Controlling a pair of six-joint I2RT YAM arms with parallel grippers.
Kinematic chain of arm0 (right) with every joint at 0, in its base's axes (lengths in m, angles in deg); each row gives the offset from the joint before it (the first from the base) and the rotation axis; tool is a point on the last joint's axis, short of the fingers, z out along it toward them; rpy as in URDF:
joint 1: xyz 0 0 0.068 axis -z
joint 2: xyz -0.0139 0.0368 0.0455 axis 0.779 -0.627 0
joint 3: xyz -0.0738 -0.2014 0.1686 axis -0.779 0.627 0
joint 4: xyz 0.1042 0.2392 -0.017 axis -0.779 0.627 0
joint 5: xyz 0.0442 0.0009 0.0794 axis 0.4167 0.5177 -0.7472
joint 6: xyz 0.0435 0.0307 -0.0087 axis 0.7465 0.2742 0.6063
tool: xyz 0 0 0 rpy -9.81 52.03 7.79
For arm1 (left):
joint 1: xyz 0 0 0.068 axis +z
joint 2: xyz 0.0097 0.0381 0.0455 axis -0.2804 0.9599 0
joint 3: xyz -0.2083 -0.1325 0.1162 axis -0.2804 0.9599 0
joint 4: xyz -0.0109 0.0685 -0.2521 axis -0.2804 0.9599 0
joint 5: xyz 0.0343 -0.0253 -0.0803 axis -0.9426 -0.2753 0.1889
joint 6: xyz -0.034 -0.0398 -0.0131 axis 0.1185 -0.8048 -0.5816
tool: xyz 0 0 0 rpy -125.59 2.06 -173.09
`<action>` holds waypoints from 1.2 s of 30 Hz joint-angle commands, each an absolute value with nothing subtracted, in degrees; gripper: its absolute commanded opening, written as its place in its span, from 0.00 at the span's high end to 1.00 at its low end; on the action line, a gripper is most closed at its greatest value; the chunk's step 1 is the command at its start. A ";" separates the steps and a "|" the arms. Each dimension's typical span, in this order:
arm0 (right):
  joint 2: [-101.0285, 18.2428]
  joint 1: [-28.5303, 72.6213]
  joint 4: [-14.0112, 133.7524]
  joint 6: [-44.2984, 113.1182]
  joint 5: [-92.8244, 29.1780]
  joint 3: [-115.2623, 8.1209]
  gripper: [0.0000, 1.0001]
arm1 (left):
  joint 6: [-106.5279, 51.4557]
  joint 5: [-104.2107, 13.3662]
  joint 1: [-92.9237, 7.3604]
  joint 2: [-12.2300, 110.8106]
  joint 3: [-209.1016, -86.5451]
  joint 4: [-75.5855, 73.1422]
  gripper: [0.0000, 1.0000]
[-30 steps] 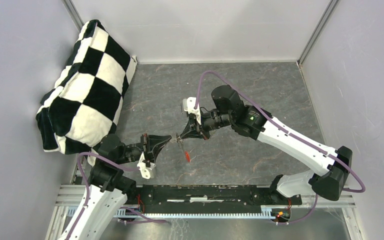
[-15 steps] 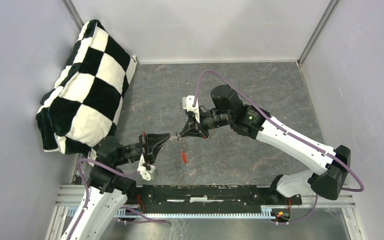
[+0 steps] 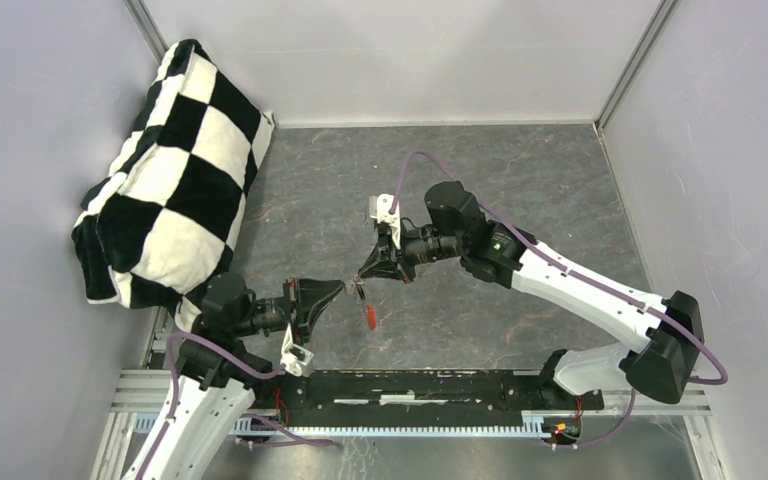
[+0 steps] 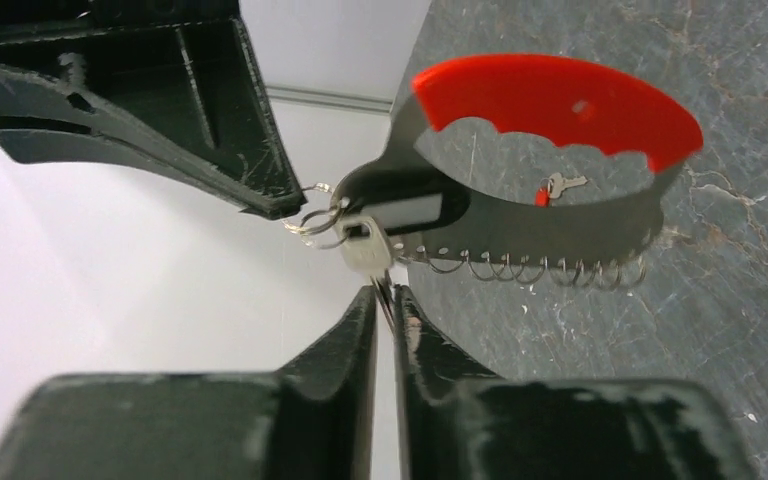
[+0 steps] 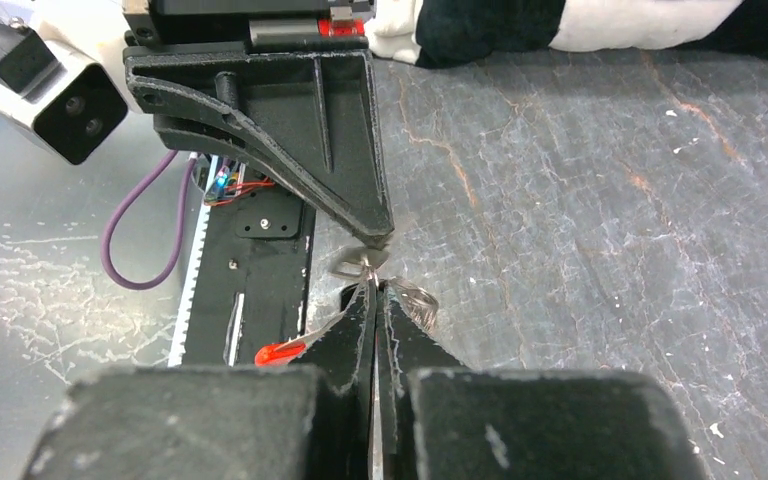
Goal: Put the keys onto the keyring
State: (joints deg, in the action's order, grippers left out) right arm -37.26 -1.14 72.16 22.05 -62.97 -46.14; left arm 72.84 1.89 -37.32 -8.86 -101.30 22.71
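Red band of keyring [image 4: 560,100] hangs where the two tips meet, mid-table, well apart from the walls. right gripper [image 5: 372,285]: jaws clamped tight on its small wire loop. left gripper [image 4: 384,300]: jaws a narrow slit, blade tip of silver key [image 4: 365,255] inside; pinched or loose, can't tell. Other red-headed key [image 4: 557,186] lies flat on table [image 3: 520,180] beyond the ring. Checked pillow [image 3: 175,170] against the left wall.

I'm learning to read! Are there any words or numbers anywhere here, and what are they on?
None can be read.
The pale window on the black tag looks blank.
The silver key shows no stamp that can be made out.
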 commanded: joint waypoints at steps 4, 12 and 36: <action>-31.80 -0.77 57.66 25.72 -64.03 -41.24 1.00 | 59.67 5.50 -37.51 -5.19 -105.10 24.78 0.58; -27.73 -0.76 47.24 27.11 -64.03 -32.93 1.00 | 24.23 4.26 -37.50 4.66 -115.53 20.88 0.30; -25.77 -1.29 34.91 28.92 -60.17 -26.67 1.00 | 6.25 13.59 -37.53 15.14 -119.63 12.77 0.62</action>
